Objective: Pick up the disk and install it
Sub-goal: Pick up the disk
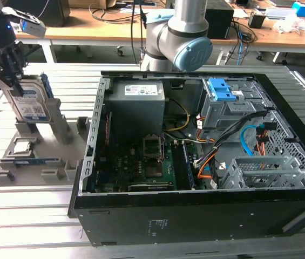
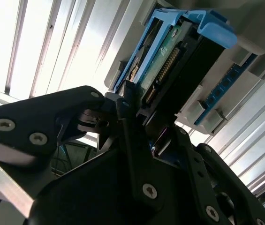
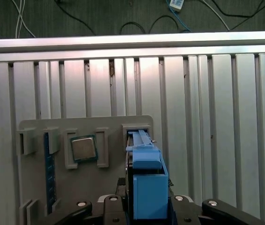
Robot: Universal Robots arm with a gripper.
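Note:
The disk [image 1: 31, 102] is a silvery hard drive with a white-and-blue label and blue side rails. It stands on edge in a grey holder [image 1: 60, 127] at the exterior view's left. My gripper [image 1: 12, 81] comes down on its upper end, with black fingers pressed on both flat sides. In the second wrist view the disk [image 2: 170, 61] runs away from the gripper [image 2: 144, 119], its connector edge showing between the blue rails. In the first wrist view the disk's blue rail [image 3: 146, 183] sits between the finger bases. The disk's lower end is still at the holder.
An open computer case [image 1: 195, 216] lies to the exterior view's right of the holder. Inside are a grey drive cage with a bright blue latch [image 1: 221, 89], a motherboard and cables. A processor chip [image 3: 84, 148] and a memory stick [image 3: 49, 171] rest on the grey fixture plate [image 3: 109, 178].

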